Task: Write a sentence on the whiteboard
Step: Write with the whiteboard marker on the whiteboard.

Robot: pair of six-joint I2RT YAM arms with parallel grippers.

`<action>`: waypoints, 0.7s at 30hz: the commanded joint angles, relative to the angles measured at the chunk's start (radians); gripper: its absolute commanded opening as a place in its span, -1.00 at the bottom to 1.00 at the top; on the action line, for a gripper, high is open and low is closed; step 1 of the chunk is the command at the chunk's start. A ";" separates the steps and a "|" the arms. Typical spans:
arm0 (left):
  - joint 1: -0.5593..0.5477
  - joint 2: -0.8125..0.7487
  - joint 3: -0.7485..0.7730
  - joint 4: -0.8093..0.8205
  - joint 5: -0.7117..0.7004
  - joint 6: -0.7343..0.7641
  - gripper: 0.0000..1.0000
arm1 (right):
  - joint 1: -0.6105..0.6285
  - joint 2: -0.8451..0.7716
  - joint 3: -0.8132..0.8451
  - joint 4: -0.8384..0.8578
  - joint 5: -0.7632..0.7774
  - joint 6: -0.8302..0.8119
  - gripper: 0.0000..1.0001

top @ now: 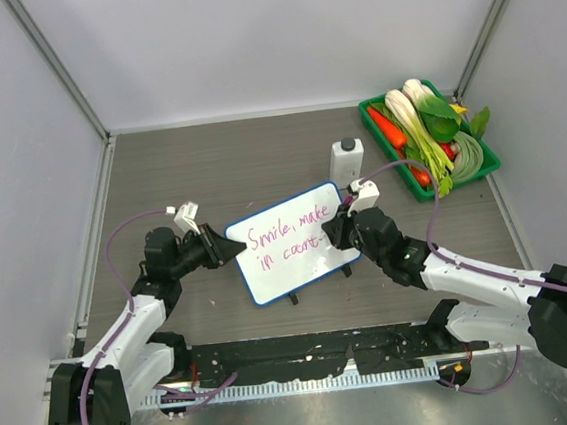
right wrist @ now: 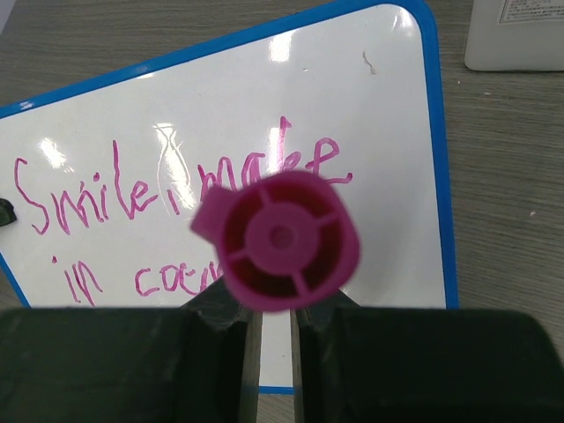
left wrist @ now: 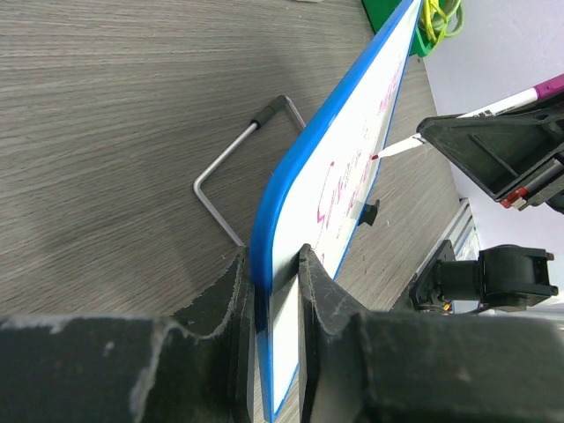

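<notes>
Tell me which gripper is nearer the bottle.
Right. The right gripper holds a marker at the board, just in front of the bottle; the left gripper clamps the board's far left edge.

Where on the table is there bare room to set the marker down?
Biggest bare patch: far left of the table, between the left wall, the white bottle and the whiteboard. Narrow strip in front of the board, along the near edge. Crowded: far right, with the green tray of vegetables, the bottle and the right gripper holding the marker.
</notes>
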 commanded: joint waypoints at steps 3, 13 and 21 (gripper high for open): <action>0.016 0.015 -0.007 -0.047 -0.168 0.115 -1.00 | -0.004 -0.020 -0.024 -0.005 0.042 0.002 -0.97; 0.016 0.012 -0.009 -0.047 -0.172 0.114 -1.00 | -0.004 -0.013 -0.017 -0.014 0.048 -0.003 -0.97; 0.017 0.012 -0.010 -0.046 -0.171 0.112 -1.00 | -0.004 -0.052 0.006 -0.031 0.034 -0.012 -0.97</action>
